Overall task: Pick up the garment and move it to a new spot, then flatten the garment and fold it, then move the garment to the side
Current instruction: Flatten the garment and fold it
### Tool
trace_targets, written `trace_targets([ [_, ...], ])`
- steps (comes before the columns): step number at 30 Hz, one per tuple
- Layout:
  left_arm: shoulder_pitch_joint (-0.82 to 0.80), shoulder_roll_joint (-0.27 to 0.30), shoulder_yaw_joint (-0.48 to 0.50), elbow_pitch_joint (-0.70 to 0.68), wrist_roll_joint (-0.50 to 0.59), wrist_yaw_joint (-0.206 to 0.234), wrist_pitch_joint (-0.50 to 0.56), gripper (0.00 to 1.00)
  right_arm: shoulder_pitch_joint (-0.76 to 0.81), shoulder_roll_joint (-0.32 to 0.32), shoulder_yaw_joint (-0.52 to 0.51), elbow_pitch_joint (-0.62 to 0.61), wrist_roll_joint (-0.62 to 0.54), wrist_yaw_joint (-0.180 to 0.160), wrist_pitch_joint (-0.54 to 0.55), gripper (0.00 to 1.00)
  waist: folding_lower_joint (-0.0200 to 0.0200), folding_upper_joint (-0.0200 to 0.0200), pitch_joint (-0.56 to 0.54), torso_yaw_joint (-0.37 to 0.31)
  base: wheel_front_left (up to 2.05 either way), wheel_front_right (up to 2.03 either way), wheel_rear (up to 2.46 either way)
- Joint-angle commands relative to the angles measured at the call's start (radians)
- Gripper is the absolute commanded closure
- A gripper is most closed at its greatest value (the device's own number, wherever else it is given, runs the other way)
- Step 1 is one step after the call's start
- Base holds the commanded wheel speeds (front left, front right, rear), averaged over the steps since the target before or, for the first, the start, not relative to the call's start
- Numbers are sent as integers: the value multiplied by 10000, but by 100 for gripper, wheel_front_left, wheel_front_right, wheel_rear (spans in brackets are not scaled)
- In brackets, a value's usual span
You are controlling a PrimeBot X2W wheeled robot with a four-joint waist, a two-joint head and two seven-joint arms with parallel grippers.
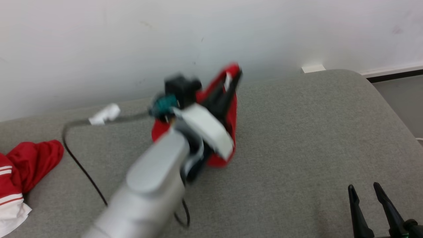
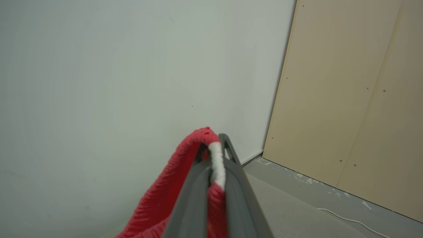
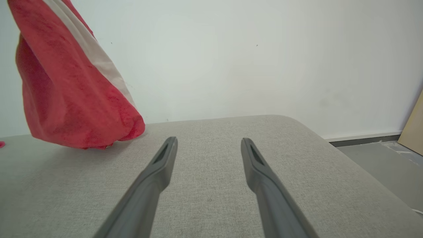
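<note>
A red garment with a white stripe [image 1: 228, 115] hangs from my left gripper [image 1: 236, 74], which is raised above the grey cushion [image 1: 297, 132] near the wall. In the left wrist view the two fingers are shut on a fold of the red and white cloth [image 2: 216, 165]. In the right wrist view the hanging garment [image 3: 66, 99] reaches down to the cushion at the left, its lower end touching or just above it. My right gripper [image 1: 363, 193] sits low at the front right, open, with nothing between its fingers [image 3: 158, 168].
More red and white cloth [image 1: 19, 178] lies at the cushion's left edge. A black cable [image 1: 79, 165] with a white plug [image 1: 105, 114] runs across the cushion's left part. The white wall stands close behind. Bare floor and a beige panel [image 2: 347, 99] are to the right.
</note>
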Motion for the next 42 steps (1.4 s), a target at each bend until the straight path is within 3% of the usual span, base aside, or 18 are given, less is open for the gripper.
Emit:
trace_targets([
  [1,588,-18,-169,-232,-126,-64,-34,100,128,7,-74,-34,44,-22,7,0,-1,-1,-8,48,0,0,0],
  [5,2740,163,-798,-1094,-570,-133,-32,100,368,53,-425,-130,11,-22,7,0,-1,-1,2,408,0,0,0],
  [10,4926,803,-744,-1469,-1221,-99,-29,100,443,-17,-439,-167,-24,-22,8,0,-1,-1,66,820,0,0,0],
  [15,6335,1482,177,-1711,-1571,313,-31,100,515,-42,-380,-148,-26,-23,8,0,-1,-1,38,1279,0,0,0],
  [24,7943,2103,1587,-1958,-1281,727,-31,100,675,123,-346,-92,-82,-23,8,0,-1,-1,-334,1818,0,0,0],
  [31,8268,2365,2902,-1822,-94,1078,-31,100,798,164,-254,-72,-102,-22,8,0,-1,-1,-523,2011,0,0,0],
  [33,8325,2296,3090,-1669,175,1049,-31,64,839,168,-217,-66,-81,-22,8,0,-1,-1,-567,2021,0,0,0],
  [35,8428,2189,3198,-1430,400,1013,-31,0,883,152,-162,-56,-86,-22,8,0,-1,-1,-605,2018,0,0,0],
  [42,8912,1830,3865,-945,446,1180,-31,0,1010,-35,-176,-107,-58,-22,8,0,-1,-1,-707,2001,0,0,0],
])
